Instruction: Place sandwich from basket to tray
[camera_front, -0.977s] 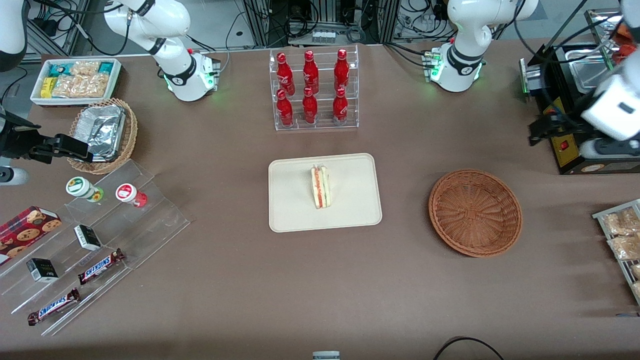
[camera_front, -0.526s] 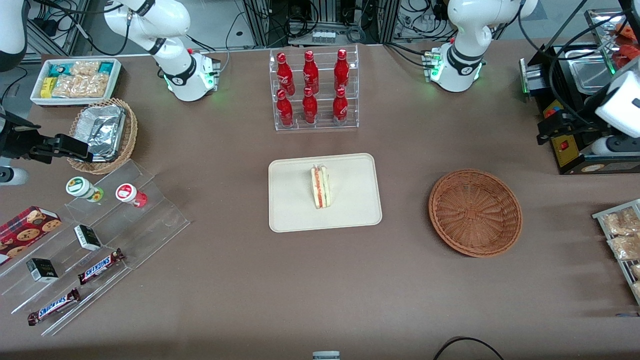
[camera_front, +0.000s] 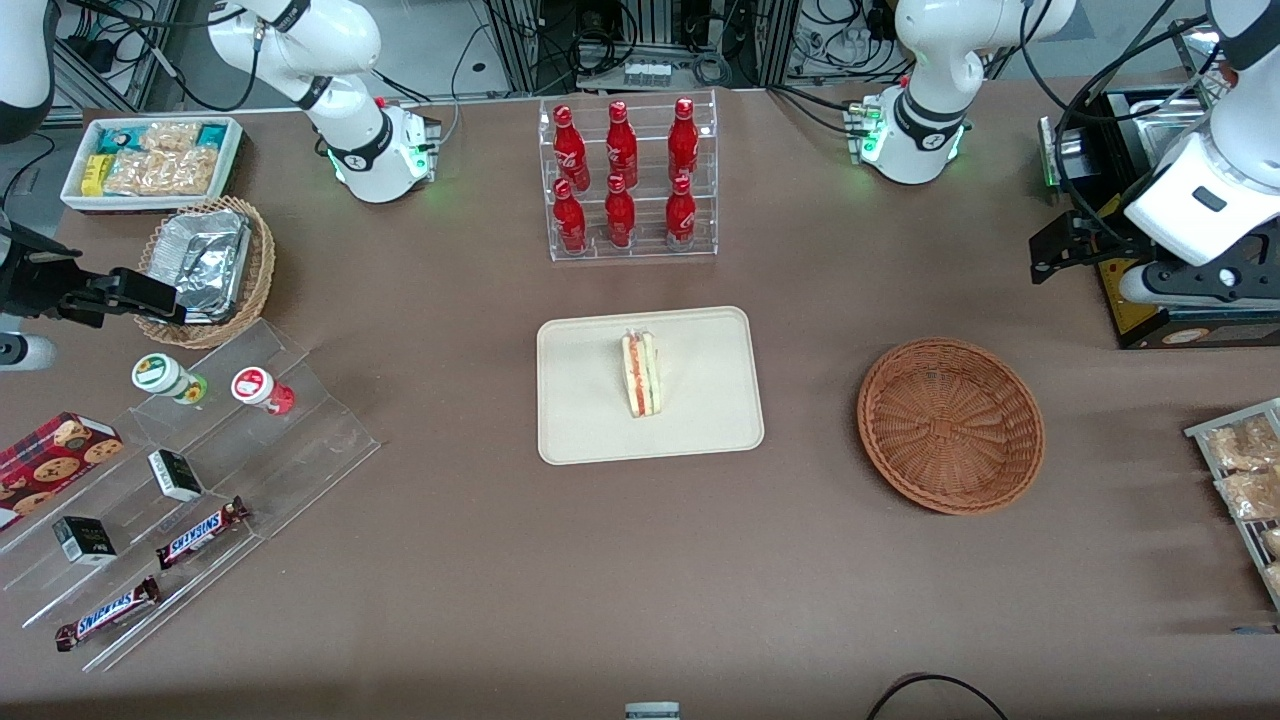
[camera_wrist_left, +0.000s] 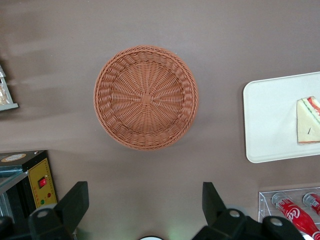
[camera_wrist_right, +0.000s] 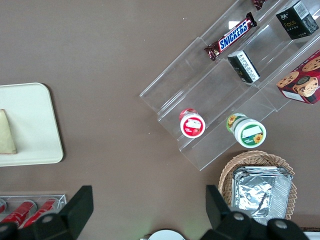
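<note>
Sandwich (camera_front: 641, 374) on tray (camera_front: 590, 420) | gripper (camera_wrist_left: 145, 206) spread wide (holding nothing), above basket (camera_wrist_left: 145, 97)

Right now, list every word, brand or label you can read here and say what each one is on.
"SNICKERS": two candy bars on the clear stepped shelf.
Script logo on the red bottles: only partly legible.
Box, cups, cookie box: print too small to read.
Sandwich, tray, basket: no text.
Gripper, open, high above the table near the basket: no text.
</note>
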